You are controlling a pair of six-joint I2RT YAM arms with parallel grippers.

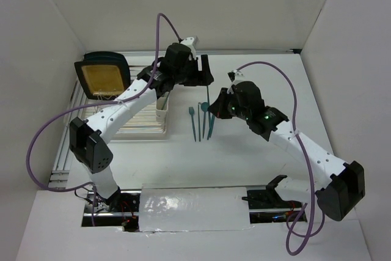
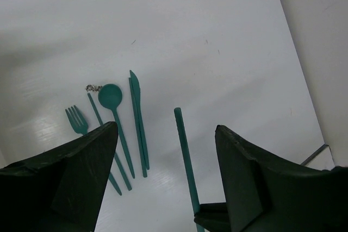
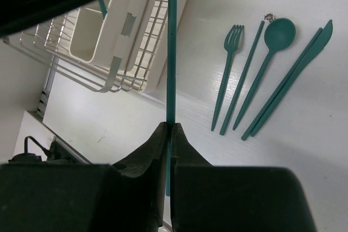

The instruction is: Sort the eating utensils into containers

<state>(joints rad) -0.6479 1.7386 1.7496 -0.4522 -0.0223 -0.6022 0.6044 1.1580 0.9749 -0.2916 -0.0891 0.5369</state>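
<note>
My right gripper (image 3: 171, 126) is shut on a thin teal stick and holds it off the table. In the left wrist view that stick (image 2: 185, 150) stands between the wide-apart fingers of my left gripper (image 2: 166, 129), which is open and touches neither side of it. Its far end is a plain tip. On the table lie a fork (image 2: 78, 119), a spoon (image 2: 110, 95), a knife (image 2: 136, 93) and two more thin sticks. In the top view these utensils (image 1: 204, 120) lie just below both grippers. The cream containers (image 3: 100, 36) stand in the rack.
A clear wire-ribbed dish rack (image 1: 137, 123) sits at the left with the cream cups (image 1: 161, 111) at its right end. A dark-framed yellow panel (image 1: 102, 76) leans at the rack's back left. White walls close in the back and the sides.
</note>
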